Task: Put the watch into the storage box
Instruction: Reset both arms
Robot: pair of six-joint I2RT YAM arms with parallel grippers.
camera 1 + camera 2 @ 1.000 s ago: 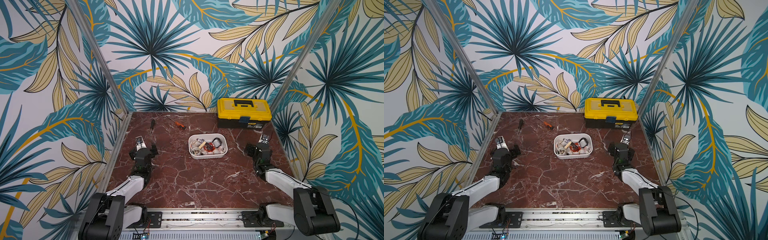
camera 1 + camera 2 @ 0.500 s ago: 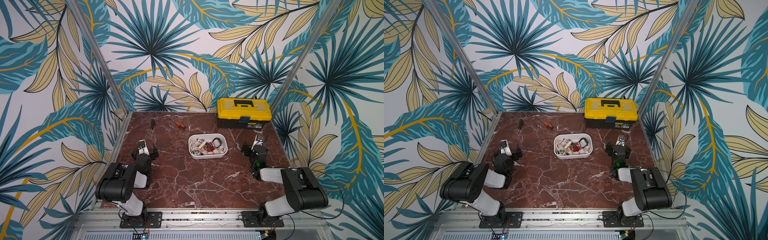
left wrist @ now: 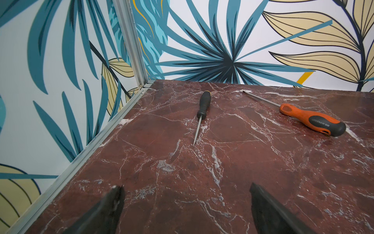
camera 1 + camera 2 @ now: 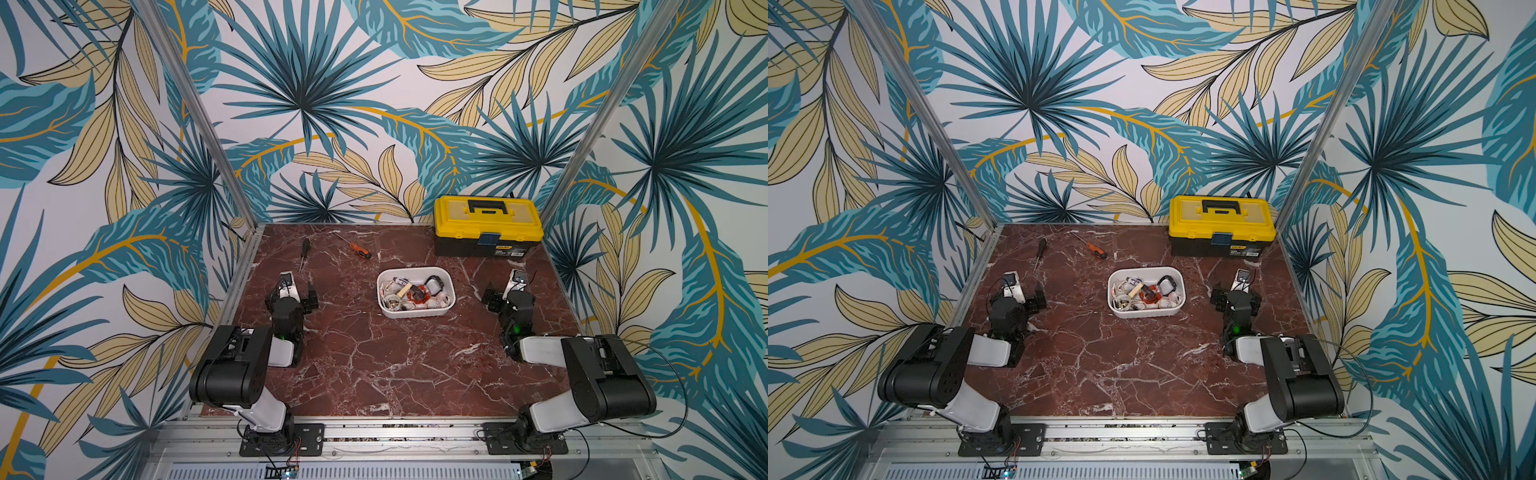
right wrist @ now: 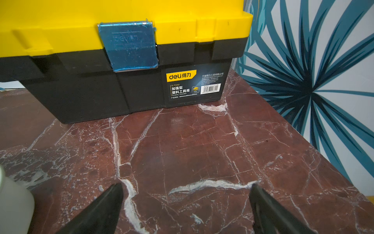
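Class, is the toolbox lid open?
No: the toolbox has its yellow lid down flush, with the blue latch over the seam.

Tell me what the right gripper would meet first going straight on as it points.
Probably the black plastic toolbox with the yellow lid, near its label; only marble tabletop shows between it and the right gripper.

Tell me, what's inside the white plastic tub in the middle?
The white rectangular plastic tub holds a jumble: a black-strapped watch at its far right, a reddish-orange coil, a beige stick and small white bits. Whatever lies beneath the pile is covered.
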